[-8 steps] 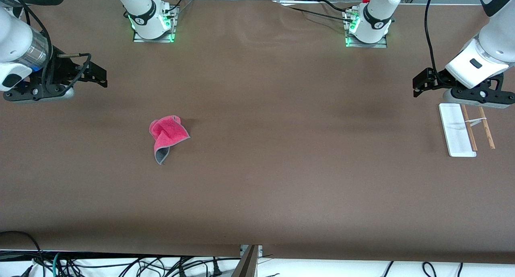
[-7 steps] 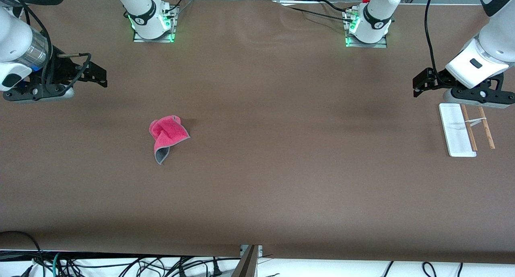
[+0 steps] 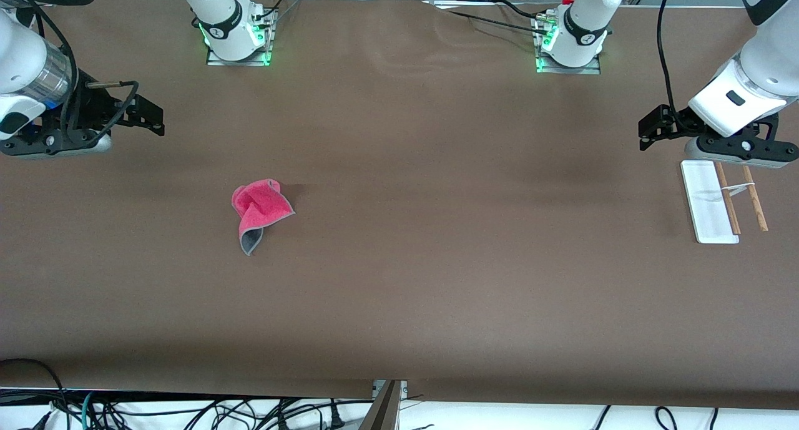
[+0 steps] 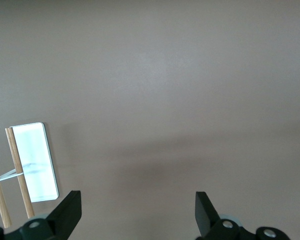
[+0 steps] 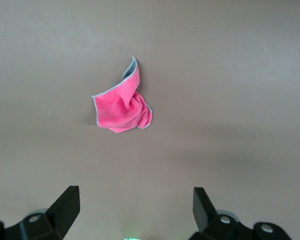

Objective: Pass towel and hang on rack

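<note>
**Q:** Brown tabletop (image 3: 437, 280) fills the view. Where are the grippers?

**A:** The right gripper (image 3: 150, 115) hangs over bare table at the right arm's end, its fingers spread wide and empty. Against the frames from half a second ago, it has drifted slightly outward and up, hardly at all. The left gripper (image 3: 649, 130) hovers beside the rack (image 3: 724, 202) at the left arm's end, also wide open and empty. It has shifted only a touch.

**Q:** And the towel?

**A:** The towel (image 3: 259, 211), bright pink with grey trim, lies crumpled on the table toward the right arm's end, nearer the front camera than the right gripper. It has not moved. It sits well apart from the rack, whose white base and two wooden rods lie untouched.

**Q:** What does that mean for the task?

**A:** Likely nothing has begun; the right arm must first reach and pinch the towel.
</note>
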